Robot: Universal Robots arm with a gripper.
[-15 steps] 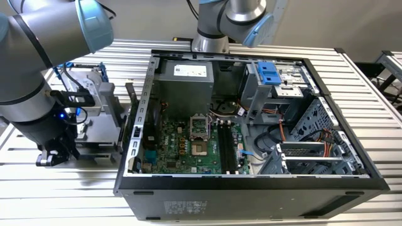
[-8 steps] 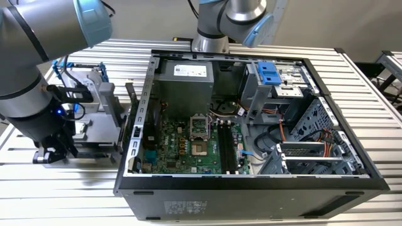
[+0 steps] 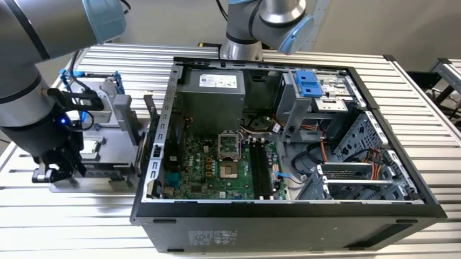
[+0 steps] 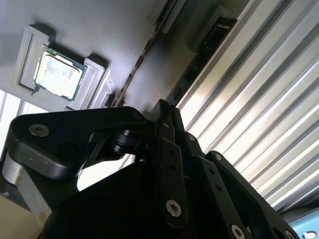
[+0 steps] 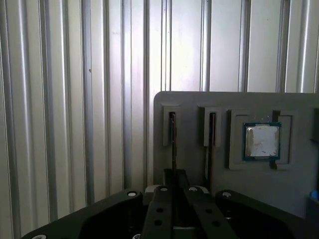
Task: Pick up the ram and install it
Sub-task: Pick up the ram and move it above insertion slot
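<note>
gripper (image 5: pixel 175 179) is drawn narrow onto the ram (image 5: pixel 173 144), clamping its near end. the ram stands on edge in a slot of the grey parts holder (image 5: pixel 199 101), so its upper edge is exposed for clamping. it is not yet lifted out. the holder sits at the exterior view's left of the open computer case (image 3: pixel 288 213).
</note>
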